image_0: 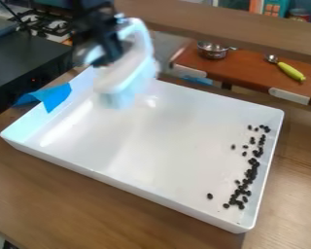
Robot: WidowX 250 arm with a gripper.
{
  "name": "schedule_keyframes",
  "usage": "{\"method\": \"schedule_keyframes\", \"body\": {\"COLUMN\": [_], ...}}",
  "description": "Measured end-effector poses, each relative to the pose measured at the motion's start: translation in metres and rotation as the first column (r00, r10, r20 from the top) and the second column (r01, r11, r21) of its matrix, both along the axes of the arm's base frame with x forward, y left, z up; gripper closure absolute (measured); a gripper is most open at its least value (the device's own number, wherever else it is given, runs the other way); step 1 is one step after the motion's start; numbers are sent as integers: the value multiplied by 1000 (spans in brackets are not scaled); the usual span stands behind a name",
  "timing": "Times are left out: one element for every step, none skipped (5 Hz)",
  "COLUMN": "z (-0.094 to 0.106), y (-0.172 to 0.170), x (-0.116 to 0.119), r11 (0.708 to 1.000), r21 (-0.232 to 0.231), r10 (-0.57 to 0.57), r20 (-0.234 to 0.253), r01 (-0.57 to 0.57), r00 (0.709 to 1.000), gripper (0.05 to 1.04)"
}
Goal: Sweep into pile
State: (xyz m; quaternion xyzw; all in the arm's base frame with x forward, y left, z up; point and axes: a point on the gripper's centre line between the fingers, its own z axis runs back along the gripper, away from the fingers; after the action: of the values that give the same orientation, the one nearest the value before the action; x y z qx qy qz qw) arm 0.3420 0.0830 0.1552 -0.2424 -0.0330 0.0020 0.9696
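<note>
the gripper is closed around the brush, above the far left part of the tray. most beans lie in a loose band along the right wall; the sweep looks well along, with strays to gather and tightening to do.

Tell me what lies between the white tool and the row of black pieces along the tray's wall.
In the camera view, bare tray floor lies between them, then a few stray black pieces just short of the row.
</note>
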Motion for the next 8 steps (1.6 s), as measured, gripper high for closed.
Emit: {"method": "schedule_keyframes", "body": {"z": [-13, -27, -37, -42, -44, -46, -56, -74], "y": [26, 39, 54, 63, 78, 87, 90, 88], "x": [-5, -4, -3, 4, 5, 3, -1, -11], "r11": [999, 998, 995, 992, 987, 982, 977, 976], "r21": [36, 57, 71, 92, 112, 138, 170, 180], "r10": [24, 41, 76, 87, 118, 133, 134, 134], "r20": [-13, -22, -36, -32, -21, -12, -23, -67], "r01": [-24, -40, -74, -83, -114, -130, -128, -120], "r00": [1000, 999, 996, 996, 993, 991, 991, 989], "gripper": [598, 598, 598, 598, 598, 598, 598, 598]}}
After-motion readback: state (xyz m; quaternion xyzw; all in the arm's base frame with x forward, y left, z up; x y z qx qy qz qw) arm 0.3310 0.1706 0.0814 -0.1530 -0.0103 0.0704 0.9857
